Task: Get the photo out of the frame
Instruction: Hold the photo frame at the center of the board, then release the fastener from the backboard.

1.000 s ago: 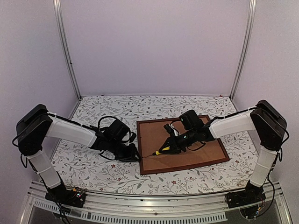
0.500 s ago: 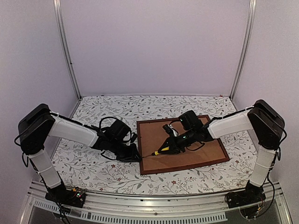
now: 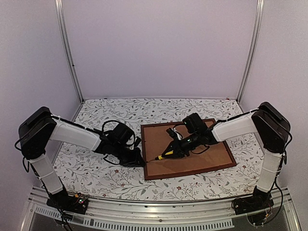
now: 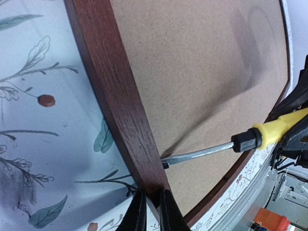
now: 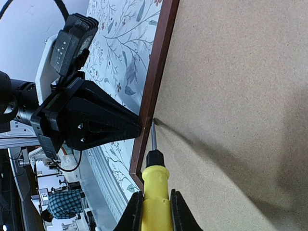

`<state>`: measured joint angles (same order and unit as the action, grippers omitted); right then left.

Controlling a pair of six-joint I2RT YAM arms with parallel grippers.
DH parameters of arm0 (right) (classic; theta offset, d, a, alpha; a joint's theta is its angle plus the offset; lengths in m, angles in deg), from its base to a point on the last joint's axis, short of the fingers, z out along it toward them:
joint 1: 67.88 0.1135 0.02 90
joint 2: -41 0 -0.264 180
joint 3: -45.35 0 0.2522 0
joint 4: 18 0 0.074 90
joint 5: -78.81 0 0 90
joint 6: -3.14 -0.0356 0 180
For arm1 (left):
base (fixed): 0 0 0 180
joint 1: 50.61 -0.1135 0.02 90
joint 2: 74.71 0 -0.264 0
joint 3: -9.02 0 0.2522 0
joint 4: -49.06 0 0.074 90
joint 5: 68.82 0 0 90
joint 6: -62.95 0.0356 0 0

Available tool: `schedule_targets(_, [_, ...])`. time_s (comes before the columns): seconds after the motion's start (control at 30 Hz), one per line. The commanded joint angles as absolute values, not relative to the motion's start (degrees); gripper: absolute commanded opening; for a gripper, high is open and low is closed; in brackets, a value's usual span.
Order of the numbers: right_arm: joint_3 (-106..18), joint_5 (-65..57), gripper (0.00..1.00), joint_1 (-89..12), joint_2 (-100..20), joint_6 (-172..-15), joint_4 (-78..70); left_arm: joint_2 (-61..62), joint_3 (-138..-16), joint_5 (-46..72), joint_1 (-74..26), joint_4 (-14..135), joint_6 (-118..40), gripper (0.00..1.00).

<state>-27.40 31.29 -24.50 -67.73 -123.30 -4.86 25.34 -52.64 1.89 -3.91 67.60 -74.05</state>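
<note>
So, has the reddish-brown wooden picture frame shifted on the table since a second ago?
No: in the top view the reddish-brown wooden frame has its corners on the same sprigs of the floral table cover as before.

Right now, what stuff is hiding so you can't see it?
- The photo: hidden in every view under the brown backing board that fills the frame.
- The tip of the screwdriver: in both wrist views it meets the frame's inner edge, and whether it has slipped under the board cannot be told.
- The handle's end: cut off by the bottom edge of the right wrist view, inside the right gripper.
- The left gripper: in the left wrist view only its fingertips show, against the frame's outer edge.
</note>
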Motion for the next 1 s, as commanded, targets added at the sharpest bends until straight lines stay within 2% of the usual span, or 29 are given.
schedule_targets(0.0, [-28.6, 32.4, 0.0, -22.1, -71.5, -122.9, -3.8, 29.0, -53.1, 3.8, -4.0, 67.9, -73.7, 0.1])
schedule_targets(0.47, [-30.3, 28.1, 0.0, -19.5, -67.9, -125.6, 1.8, 29.4, -53.0, 4.4, -3.8, 68.1, -74.4, 0.09])
schedule_targets(0.97, [-27.8, 25.0, 0.0, -22.8, -62.1, -126.8, 3.3, 29.1, -51.7, 5.6, -4.1, 69.2, -75.7, 0.07])
